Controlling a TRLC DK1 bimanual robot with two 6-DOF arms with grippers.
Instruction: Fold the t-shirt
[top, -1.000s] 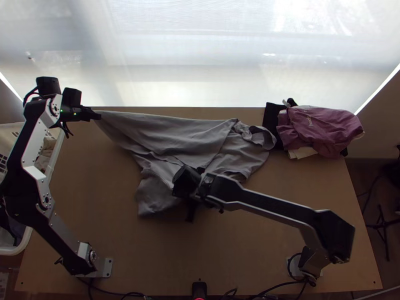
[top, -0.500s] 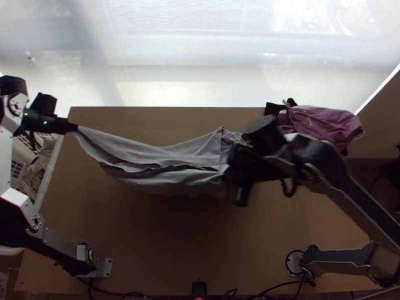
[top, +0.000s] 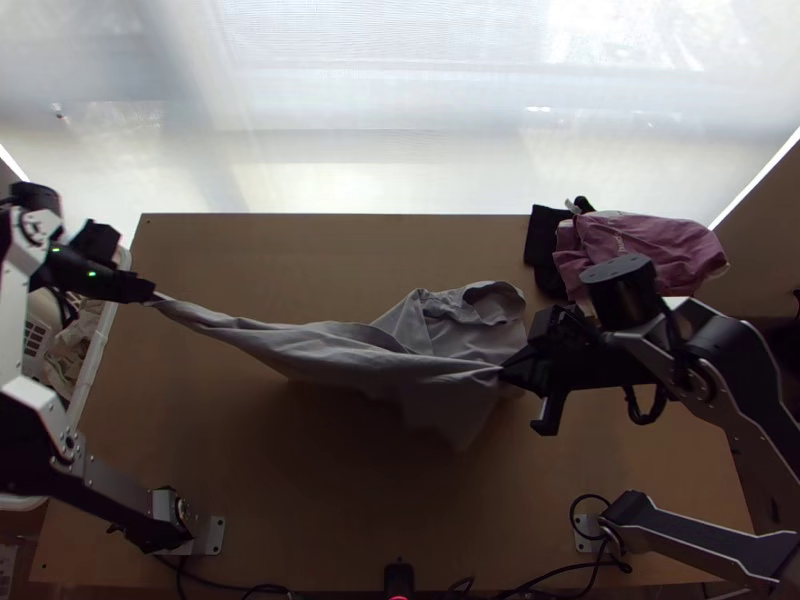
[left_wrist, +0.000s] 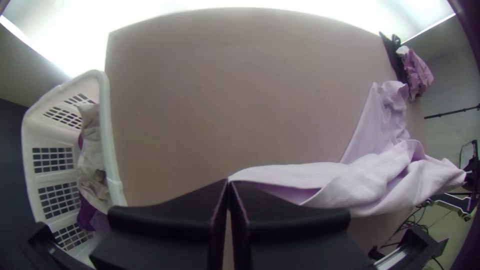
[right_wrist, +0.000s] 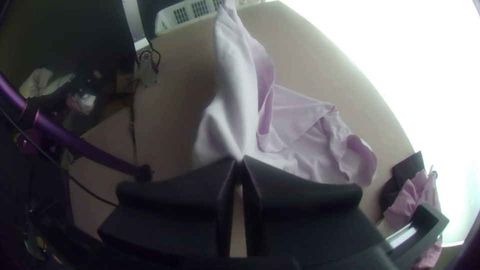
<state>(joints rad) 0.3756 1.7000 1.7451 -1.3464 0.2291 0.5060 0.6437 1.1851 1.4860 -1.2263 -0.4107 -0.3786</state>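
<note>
Top view: grey t-shirt (top: 380, 362) stretched in a loose, twisted band between left fingers (top: 136, 288) and right fingers (top: 528, 366), over a light wooden worktop (top: 300, 490). Long axis side to side, dipping slightly toward the near edge at the right. Left fingers closed on a thin, drawn-out corner; right fingers closed on a pinch beside the wide, gathered bulk, so right arm nearer to most of the cloth. From left fingers, cloth off to the right; from right fingers, cloth off to the left, plus a loose, rumpled flap spread toward the far edge and a shorter part hanging on the near side.

Next, probably: both held points to be drawn apart and level, for the band to open out before any laying down. Likely trouble: far flap trapped underneath, or twist pressed into creases.

Left edge: white basket (left_wrist: 104, 102) with clothes inside, close by left fingers. Far right: pile of pink and black garments (top: 645, 255), just beyond the flap, so little room for a swing that way. More room, seemingly, toward the near edge, between the two arm bases.
</note>
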